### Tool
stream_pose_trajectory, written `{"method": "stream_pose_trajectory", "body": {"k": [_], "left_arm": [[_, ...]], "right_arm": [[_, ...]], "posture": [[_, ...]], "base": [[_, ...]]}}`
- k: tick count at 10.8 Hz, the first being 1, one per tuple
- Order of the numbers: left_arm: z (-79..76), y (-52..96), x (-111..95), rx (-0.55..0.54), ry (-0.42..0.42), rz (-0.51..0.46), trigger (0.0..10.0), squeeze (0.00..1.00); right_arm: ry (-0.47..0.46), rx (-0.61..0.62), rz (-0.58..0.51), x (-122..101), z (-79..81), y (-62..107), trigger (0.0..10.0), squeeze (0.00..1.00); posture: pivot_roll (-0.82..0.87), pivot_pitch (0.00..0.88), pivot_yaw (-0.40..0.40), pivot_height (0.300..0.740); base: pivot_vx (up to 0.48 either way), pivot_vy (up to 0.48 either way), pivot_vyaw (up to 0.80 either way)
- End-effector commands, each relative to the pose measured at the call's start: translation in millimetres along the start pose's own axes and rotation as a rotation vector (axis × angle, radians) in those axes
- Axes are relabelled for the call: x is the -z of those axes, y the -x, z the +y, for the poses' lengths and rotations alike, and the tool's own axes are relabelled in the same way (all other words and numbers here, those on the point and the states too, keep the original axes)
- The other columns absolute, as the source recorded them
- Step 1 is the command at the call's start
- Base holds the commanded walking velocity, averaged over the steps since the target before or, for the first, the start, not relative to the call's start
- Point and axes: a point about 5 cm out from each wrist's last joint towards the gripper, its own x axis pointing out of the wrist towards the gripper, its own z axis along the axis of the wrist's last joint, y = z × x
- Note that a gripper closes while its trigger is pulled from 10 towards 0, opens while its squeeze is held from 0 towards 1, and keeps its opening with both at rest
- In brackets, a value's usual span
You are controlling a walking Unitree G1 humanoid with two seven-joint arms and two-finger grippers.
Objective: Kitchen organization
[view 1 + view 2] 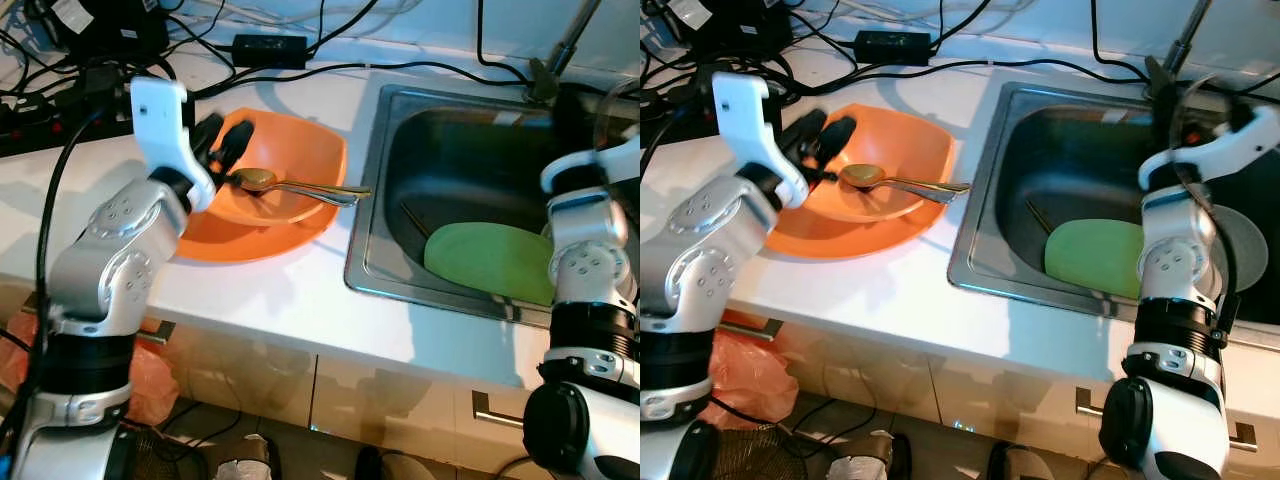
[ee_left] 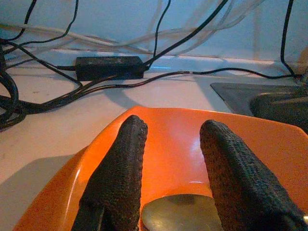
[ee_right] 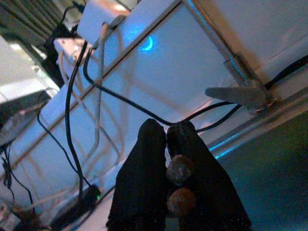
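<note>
Hovering left hand (image 1: 222, 141), fingers spread, over orange bowl (image 1: 300, 150).

Home kitchen: white countertop (image 1: 280, 300) with inset steel sink (image 1: 450, 160), faucet (image 3: 240, 91) at back wall, cabinet fronts (image 1: 400, 400) below, orange dish (image 1: 290, 150) and spoon (image 1: 290, 187) beside sink

We see a white counter (image 1: 290, 300) with a steel sink (image 1: 372, 240) set into it. Black cables (image 1: 330, 60) and a power brick (image 1: 268, 48) lie along the pale back wall (image 2: 144, 19). Below, pale cabinet fronts (image 1: 390, 400) carry metal handles (image 1: 495, 410). Light falls bright on the counter.
</note>
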Motion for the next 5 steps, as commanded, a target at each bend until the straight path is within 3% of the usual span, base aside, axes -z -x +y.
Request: {"method": "stream_pose_trajectory", "body": {"k": [1, 5], "left_arm": [[-1.0, 2.6, -3.1, 0.012, -0.028, 0.002, 10.0, 0.0], [-2.4, 4.5, -3.2, 0.029, -0.041, 0.02, 10.0, 0.0]], "right_arm": [[0.046, 0.004, 0.028, 3.2, -4.8, 2.5, 10.0, 0.0], [0.415, -0.035, 0.163, 7.9, -7.1, 1.7, 10.0, 0.0]], "posture": [[0.09, 0.124, -0.011, 0.723], [0.08, 0.124, -0.016, 0.723]], "base": [[0.0, 0.0, 0.0], [0.0, 0.0, 0.0]]}}
